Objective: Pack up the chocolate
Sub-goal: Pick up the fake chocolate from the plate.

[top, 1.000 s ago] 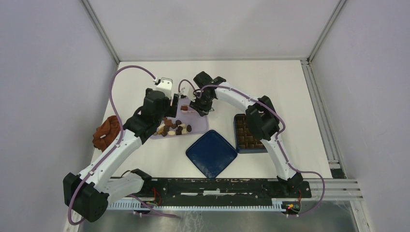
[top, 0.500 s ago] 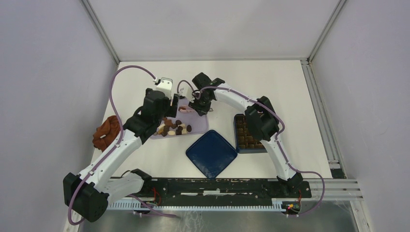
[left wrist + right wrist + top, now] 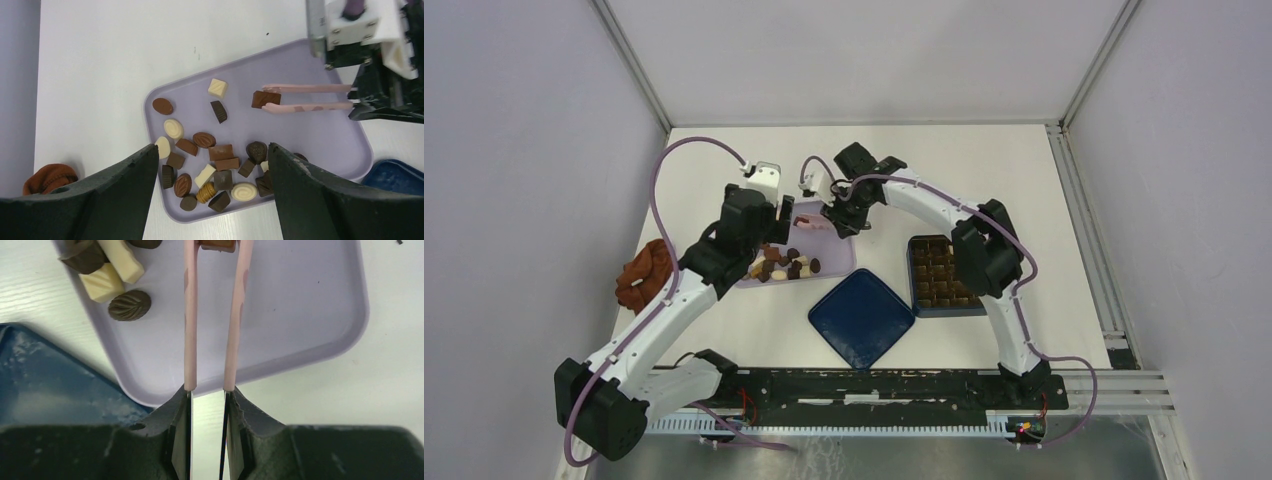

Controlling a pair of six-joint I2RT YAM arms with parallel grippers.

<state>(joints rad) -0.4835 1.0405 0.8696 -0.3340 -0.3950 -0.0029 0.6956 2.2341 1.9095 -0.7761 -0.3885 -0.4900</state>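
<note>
White table [image 3: 1024, 200] carries every item below; its surface is smooth and matte.

1. Check the left gripper [image 3: 211, 149]. Its two black, rough-cast fingers stand wide apart above the far-left part of the tray. They hold nothing and touch nothing.
2. Check the right gripper [image 3: 207, 395]. Its jaws stand narrow, clamped from both sides on the rear of the tongs [image 3: 190, 315].
3. Locate the lid [image 3: 861, 317]. It is dark blue, flat and square with rounded corners. It lies turned cornerwise on the table between the tray and the box.
4. Locate the tray [image 3: 320, 135]. It is pale lavender, smooth and rectangular, with rounded corners and a low raised rim.
5. Locate the box [image 3: 912, 275]. It is blue-walled and open, with a grid of cells that read brown. You cannot tell single pieces apart there.
6. Note the cloth [image 3: 644, 272], reddish-brown and crumpled, lying left of the tray.
7. Note that the tongs are pink, slender and two-armed. Their tips pinch one mid-brown square piece [image 3: 265, 99] over the tray.
8. Find the remaining chocolate [image 3: 220, 170] loose in the near-left part of the tray. The pieces are dark brown, mid brown and cream, in square, oval, round and ribbed shapes.
</note>
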